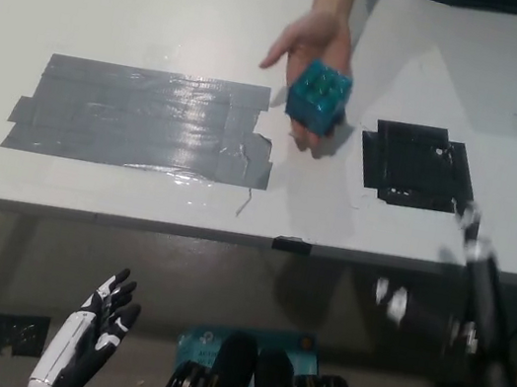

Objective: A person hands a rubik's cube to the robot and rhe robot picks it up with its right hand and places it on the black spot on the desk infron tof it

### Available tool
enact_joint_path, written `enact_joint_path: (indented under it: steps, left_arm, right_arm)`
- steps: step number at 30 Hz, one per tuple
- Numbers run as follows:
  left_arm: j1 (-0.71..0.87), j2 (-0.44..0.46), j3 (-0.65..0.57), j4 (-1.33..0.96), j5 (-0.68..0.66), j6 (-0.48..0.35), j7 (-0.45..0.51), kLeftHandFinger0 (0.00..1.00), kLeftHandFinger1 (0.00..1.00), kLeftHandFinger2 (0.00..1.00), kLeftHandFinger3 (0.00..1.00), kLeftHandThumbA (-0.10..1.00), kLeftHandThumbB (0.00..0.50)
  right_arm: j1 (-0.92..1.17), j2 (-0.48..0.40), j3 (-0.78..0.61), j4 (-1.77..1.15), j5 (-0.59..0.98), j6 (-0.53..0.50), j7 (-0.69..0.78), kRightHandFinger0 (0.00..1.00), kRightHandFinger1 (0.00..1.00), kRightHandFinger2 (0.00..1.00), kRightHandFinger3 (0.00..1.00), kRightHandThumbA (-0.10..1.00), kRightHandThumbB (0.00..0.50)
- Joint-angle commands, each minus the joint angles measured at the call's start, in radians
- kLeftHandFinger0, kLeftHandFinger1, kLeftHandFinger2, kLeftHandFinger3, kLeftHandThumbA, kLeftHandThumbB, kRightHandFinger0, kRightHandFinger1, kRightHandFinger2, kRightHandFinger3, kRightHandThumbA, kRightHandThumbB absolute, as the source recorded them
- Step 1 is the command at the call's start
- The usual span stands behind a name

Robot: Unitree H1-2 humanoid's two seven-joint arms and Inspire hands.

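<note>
Starting at the left, I am seeing the white left robot hand (92,340) resting low, below the near edge of the white desk (171,8), its fingers spread apart and holding nothing. Above it on the desk a broad patch of grey duct tape strips (141,119) is lying flat, well apart from the action. Moving right, a person's hand (312,58) is reaching in from the far side, palm up, and is offering the teal, glossy Rubik's cube (318,97), which is sitting on the palm and fingertips just left of the square black tape spot (414,166). Further right, the black right arm (483,313) is coming up from the bottom right, blurred, with its tip just beside the near right corner of the black spot; I cannot tell whether the right robot hand (471,223) is open or closed, and it is touching nothing that I can make out. I am judging that the handover has not yet happened. My worry from here is that the cube is balancing loosely on an open palm, so a fast or off-centre reach could be knocking it off onto the desk, or pinching the person's fingers beneath it.
</note>
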Motion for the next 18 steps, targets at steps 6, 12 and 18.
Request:
enact_joint_path:
  steps: [6, 12, 18]
  left_arm:
    - [-0.012, 0.010, -0.001, -0.033, 0.004, -0.028, -0.009, 1.00, 1.00, 1.00, 1.00, 0.82, 0.131]
    - [-0.018, 0.012, 0.000, -0.034, 0.000, -0.020, -0.014, 1.00, 1.00, 1.00, 1.00, 0.82, 0.126]
    - [-0.015, 0.010, -0.001, -0.033, -0.007, -0.026, -0.016, 1.00, 1.00, 1.00, 1.00, 0.82, 0.138]
  right_arm:
    - [-0.295, -0.002, -0.051, 0.159, 0.068, 0.183, 0.058, 1.00, 1.00, 1.00, 1.00, 1.00, 0.317]
    - [-0.447, -0.026, -0.041, 0.354, 0.083, 0.206, 0.089, 1.00, 1.00, 1.00, 1.00, 1.00, 0.367]
    - [-0.558, -0.026, -0.045, 0.565, 0.136, 0.193, 0.123, 1.00, 1.00, 1.00, 1.00, 1.00, 0.447]
